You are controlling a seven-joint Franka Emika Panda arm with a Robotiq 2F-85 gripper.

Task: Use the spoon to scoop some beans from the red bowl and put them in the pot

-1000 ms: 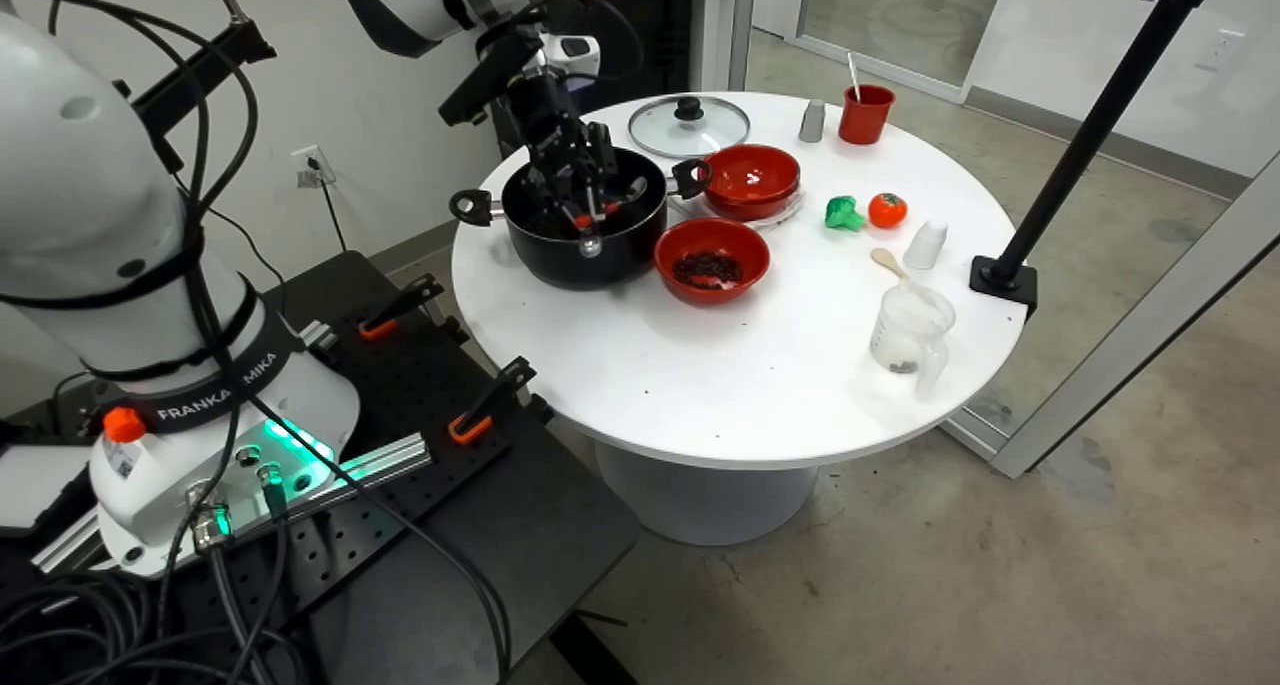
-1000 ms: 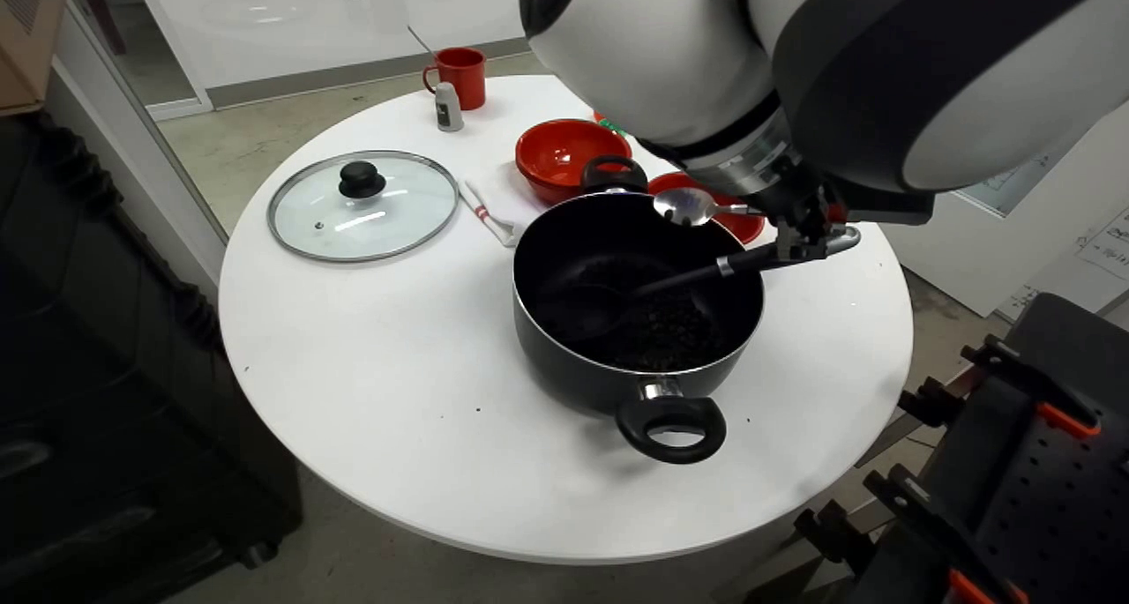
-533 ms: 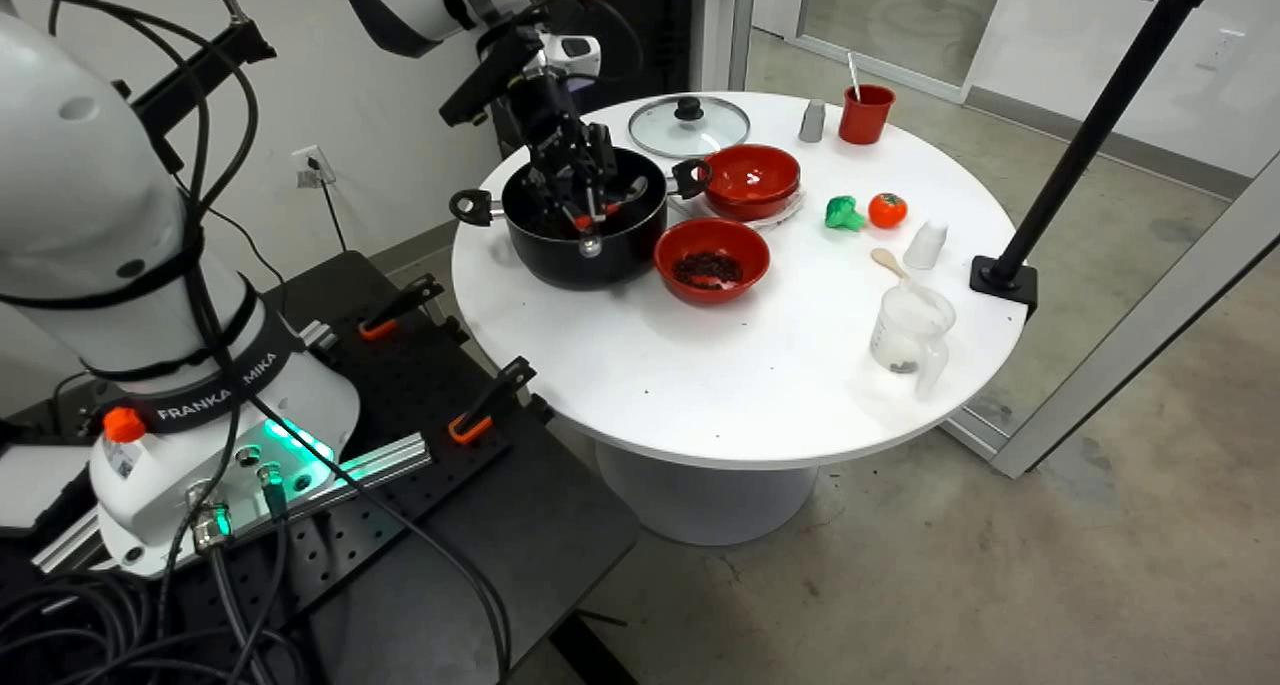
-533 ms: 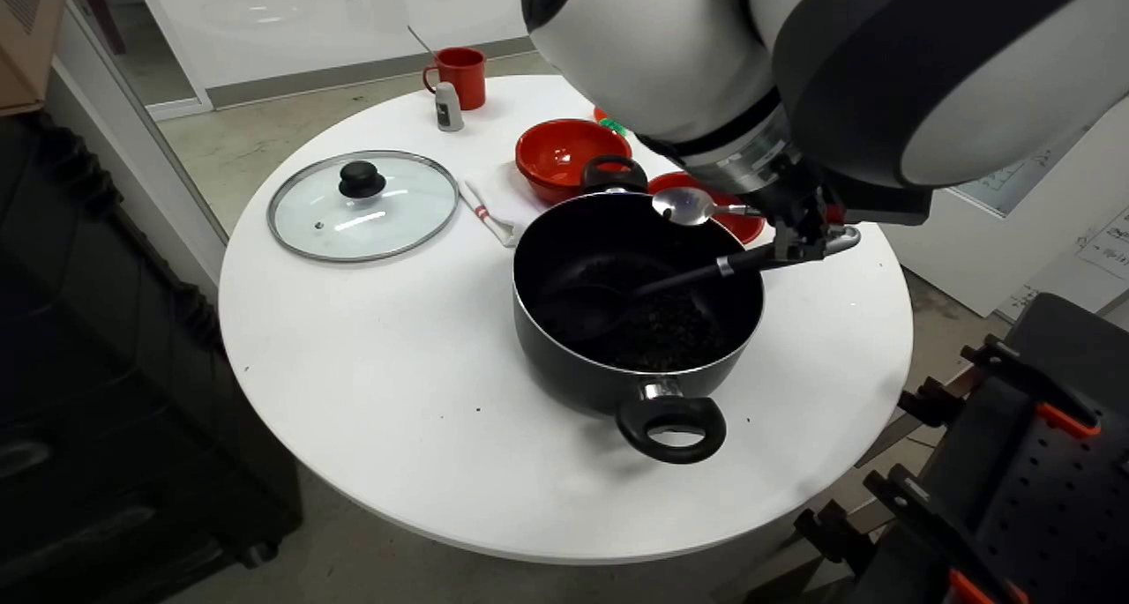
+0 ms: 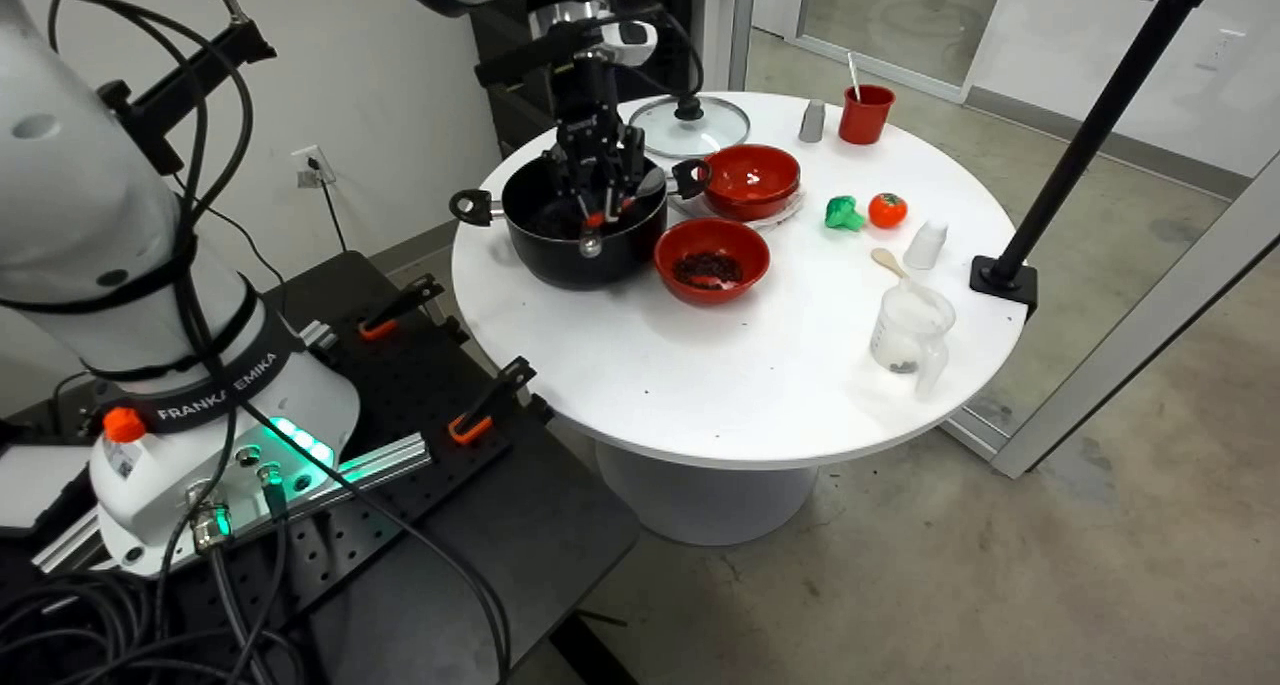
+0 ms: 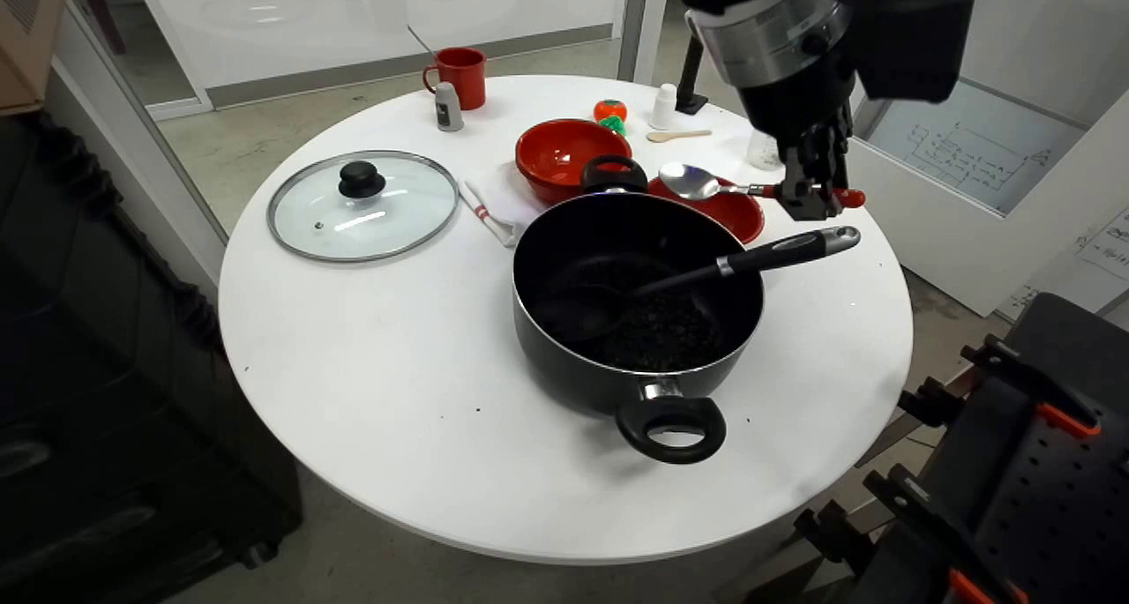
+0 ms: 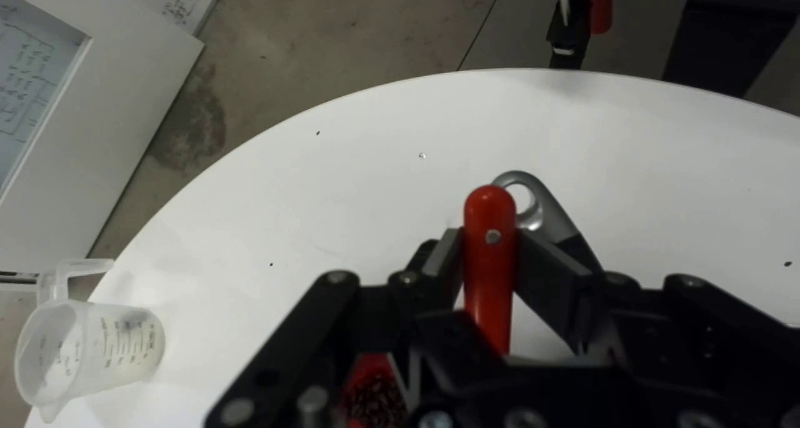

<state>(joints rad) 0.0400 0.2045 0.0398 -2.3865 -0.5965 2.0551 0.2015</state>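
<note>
My gripper (image 6: pixel 816 200) is shut on the red handle of the spoon (image 6: pixel 692 182). The wrist view shows the red handle (image 7: pixel 489 284) pinched between both fingers. In an exterior view the gripper (image 5: pixel 605 210) is over the black pot (image 5: pixel 575 265). The spoon's silver head (image 5: pixel 650 180) is raised near the pot's rim, and I make out no beans on it. The red bowl (image 5: pixel 675 275) stands beside the pot with dark beans (image 5: pixel 707 265) in its bottom; the wrist view shows part of them (image 7: pixel 375 397). A dark bean mass (image 6: pixel 670 326) lies in the pot (image 6: pixel 564 370).
A black-handled ladle (image 6: pixel 785 251) leans in the pot, its handle over the rim below my gripper. A second red bowl (image 5: pixel 750 180), the glass lid (image 6: pixel 362 212), a red mug (image 6: pixel 463 77), a tomato (image 5: pixel 887 210), broccoli (image 5: pixel 844 213) and a measuring jug (image 5: pixel 912 330) stand around.
From one to half a second ago nothing visibly moves. Since then the arm has lifted and swung, raising the gripper and spoon above the ladle handle. The gripper keeps its hold.
</note>
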